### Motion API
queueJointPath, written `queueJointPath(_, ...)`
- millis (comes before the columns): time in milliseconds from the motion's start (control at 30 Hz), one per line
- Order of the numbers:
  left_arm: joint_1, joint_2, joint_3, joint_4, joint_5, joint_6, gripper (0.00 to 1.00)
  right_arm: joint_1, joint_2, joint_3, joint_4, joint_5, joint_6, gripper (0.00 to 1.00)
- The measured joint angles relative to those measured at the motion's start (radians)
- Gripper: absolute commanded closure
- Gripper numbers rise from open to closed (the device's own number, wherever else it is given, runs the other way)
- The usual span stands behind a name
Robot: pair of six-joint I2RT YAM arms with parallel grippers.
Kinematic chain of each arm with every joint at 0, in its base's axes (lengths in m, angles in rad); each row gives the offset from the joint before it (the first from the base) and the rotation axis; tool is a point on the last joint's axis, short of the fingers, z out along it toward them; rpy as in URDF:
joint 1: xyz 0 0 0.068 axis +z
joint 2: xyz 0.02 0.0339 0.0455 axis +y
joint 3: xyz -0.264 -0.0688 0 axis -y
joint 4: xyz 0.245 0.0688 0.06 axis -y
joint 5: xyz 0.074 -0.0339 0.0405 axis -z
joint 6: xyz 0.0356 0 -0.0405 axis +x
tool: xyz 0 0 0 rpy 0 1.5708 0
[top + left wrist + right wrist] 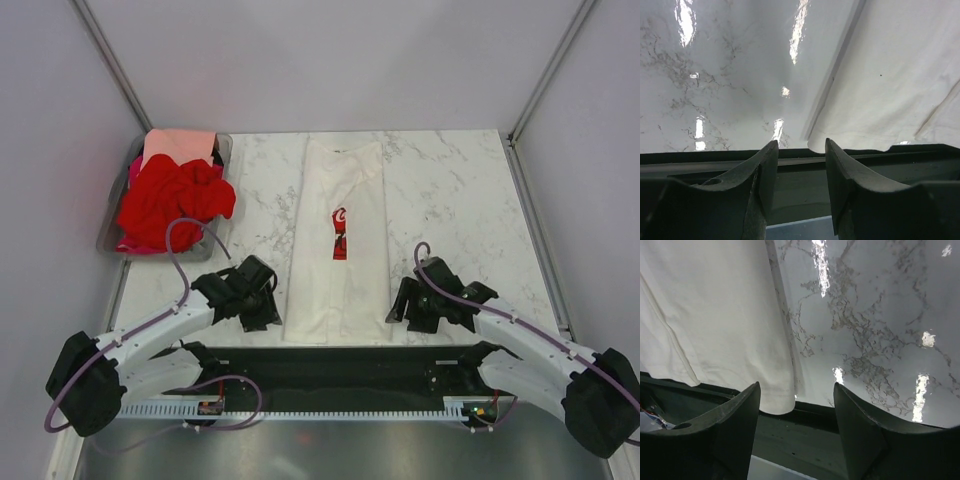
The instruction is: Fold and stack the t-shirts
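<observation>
A cream-white t-shirt (338,270) lies on the marble table, folded into a long narrow strip, with part of its red print (340,233) showing. My left gripper (266,303) sits low beside its near left corner, open, nothing between the fingers. In the left wrist view that corner (890,100) lies just past the left gripper (801,155), up and to the right. My right gripper (400,303) sits by the near right corner, open. In the right wrist view the hem corner (775,395) hangs over the table edge, just beyond the gap of the right gripper (796,397).
A clear plastic bin (108,228) at the back left holds bright red t-shirts (172,200) and a salmon-pink one (180,146). A black rail (330,362) runs along the table's near edge. Grey walls stand on both sides.
</observation>
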Motion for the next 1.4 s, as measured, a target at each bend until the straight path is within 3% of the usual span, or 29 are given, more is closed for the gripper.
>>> queueJointPath(200,0.0,0.003,-0.048,0.071,0.008,-0.014,0.51,0.081,0.017,-0.069,0.101,0.005,0.073,0.41)
queueJointPath(333,0.0,0.003,-0.093,0.114,0.029,-0.024,0.51,0.13,0.029,-0.101,0.184,0.001,0.12,0.66)
queueJointPath(433,0.0,0.005,-0.125,0.148,0.035,-0.029,0.49,0.152,0.04,-0.117,0.222,0.005,0.142,0.77)
queueJointPath(900,-0.009,-0.026,-0.197,0.32,0.112,-0.063,0.51,0.158,0.053,-0.127,0.253,0.009,0.156,0.89)
queueJointPath(967,-0.013,-0.026,-0.208,0.346,0.12,-0.073,0.56,0.158,0.055,-0.127,0.254,0.009,0.155,0.98)
queueJointPath(1033,-0.019,-0.026,-0.223,0.377,0.128,-0.083,0.75,0.158,0.058,-0.127,0.257,0.009,0.156,1.0)
queueJointPath(1067,-0.023,-0.023,-0.232,0.387,0.131,-0.092,0.91,0.159,0.058,-0.127,0.257,0.009,0.156,1.0)
queueJointPath(1233,-0.103,-0.017,-0.235,0.415,0.108,-0.108,0.96,0.159,0.025,-0.146,0.261,0.002,0.156,1.0)
queueJointPath(1400,-0.155,-0.024,-0.098,0.257,0.058,-0.115,0.98,0.161,-0.081,-0.122,0.131,0.021,0.151,1.0)
